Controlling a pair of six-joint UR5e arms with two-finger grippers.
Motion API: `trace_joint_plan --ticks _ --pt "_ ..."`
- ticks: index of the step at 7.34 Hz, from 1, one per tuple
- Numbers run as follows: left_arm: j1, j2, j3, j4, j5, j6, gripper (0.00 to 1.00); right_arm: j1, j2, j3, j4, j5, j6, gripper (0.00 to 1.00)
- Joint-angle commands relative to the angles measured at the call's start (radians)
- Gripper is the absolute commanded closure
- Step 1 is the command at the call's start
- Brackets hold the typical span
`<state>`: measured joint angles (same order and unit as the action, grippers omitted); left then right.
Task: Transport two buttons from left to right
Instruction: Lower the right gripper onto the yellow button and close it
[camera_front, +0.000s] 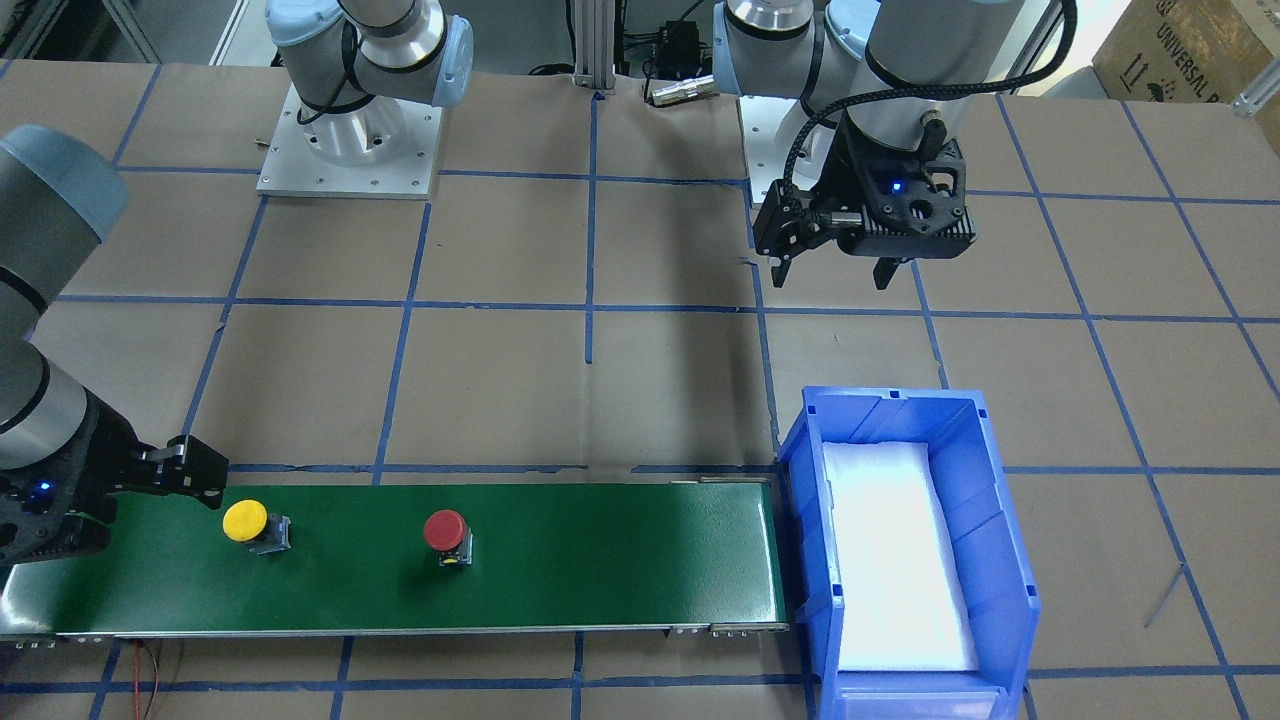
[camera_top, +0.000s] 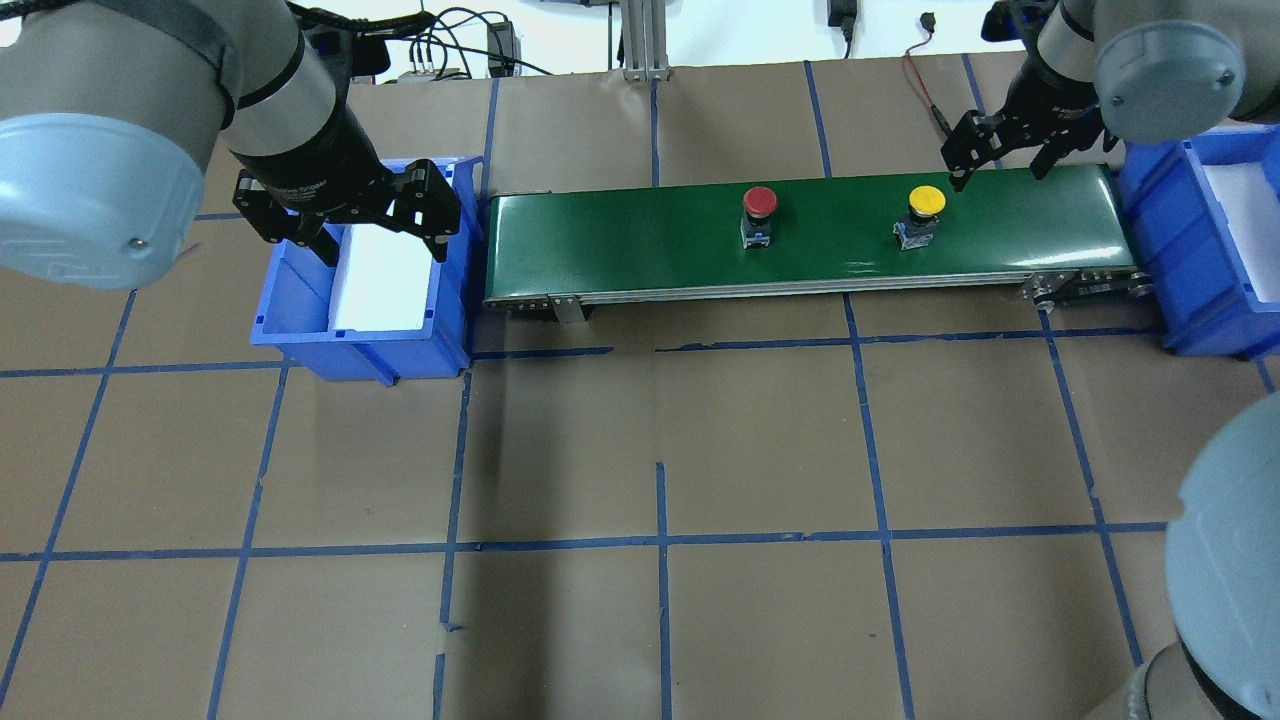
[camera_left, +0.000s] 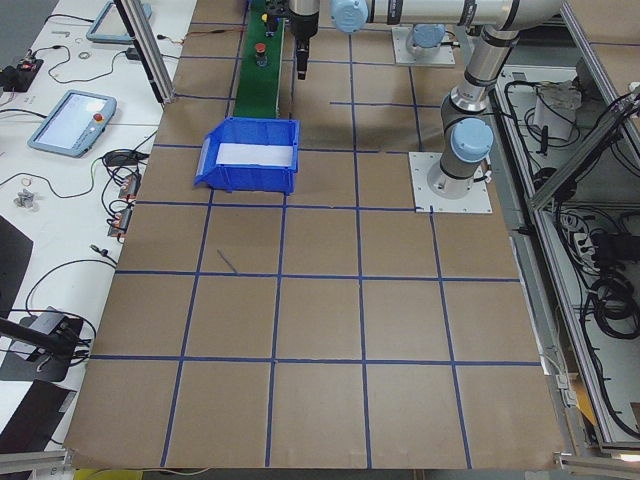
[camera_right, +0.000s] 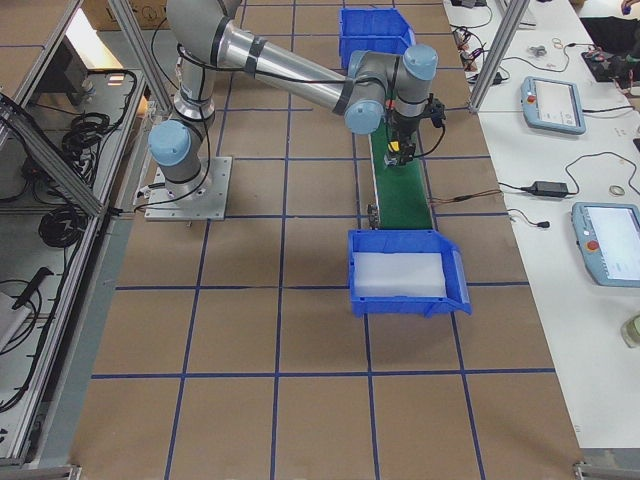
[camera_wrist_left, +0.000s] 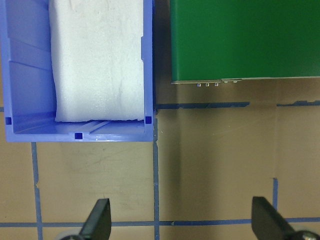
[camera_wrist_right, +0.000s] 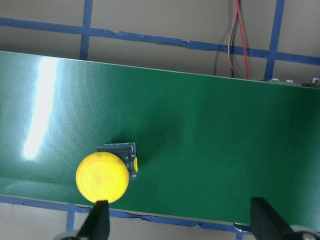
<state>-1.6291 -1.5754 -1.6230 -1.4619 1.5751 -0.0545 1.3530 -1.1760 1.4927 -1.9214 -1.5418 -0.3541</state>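
Note:
Two buttons stand upright on the green conveyor belt (camera_top: 640, 240). The red-capped button (camera_top: 760, 203) is near the middle of the belt. The yellow-capped button (camera_top: 925, 204) is toward the belt's right end. My right gripper (camera_top: 1000, 165) hovers open just right of the yellow button (camera_wrist_right: 102, 178), which lies by one fingertip (camera_wrist_right: 98, 220) in the right wrist view; nothing is between the fingers. My left gripper (camera_top: 380, 243) hangs open and empty over the table in front of the left blue bin (camera_top: 300, 345). In the front-facing view the yellow button (camera_front: 246, 522) and the red button (camera_front: 446, 531) are apart from both grippers.
A second blue bin (camera_top: 1170, 250) lined with white foam sits at the belt's right end. The left bin's wall (camera_wrist_left: 149, 60) nearly touches the belt's left end (camera_wrist_left: 240, 40). Brown table paper (camera_top: 660, 450) with blue tape lines fills the foreground. A red wire (camera_wrist_right: 239, 35) runs behind the belt.

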Motion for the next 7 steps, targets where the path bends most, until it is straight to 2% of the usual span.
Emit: trace_joint_plan --ticks 1,2,7 --pt "0.000 0.000 0.000 0.000 0.000 0.001 0.00 0.000 0.001 0.000 -0.007 0.000 0.007 0.00" --pt "0.000 0.000 0.000 0.000 0.000 -0.001 0.00 0.000 0.004 -0.002 -0.007 0.002 0.056 0.00" --pt "0.000 0.000 -0.002 0.000 0.000 -0.001 0.00 0.000 0.027 -0.005 -0.008 0.019 0.064 0.00"
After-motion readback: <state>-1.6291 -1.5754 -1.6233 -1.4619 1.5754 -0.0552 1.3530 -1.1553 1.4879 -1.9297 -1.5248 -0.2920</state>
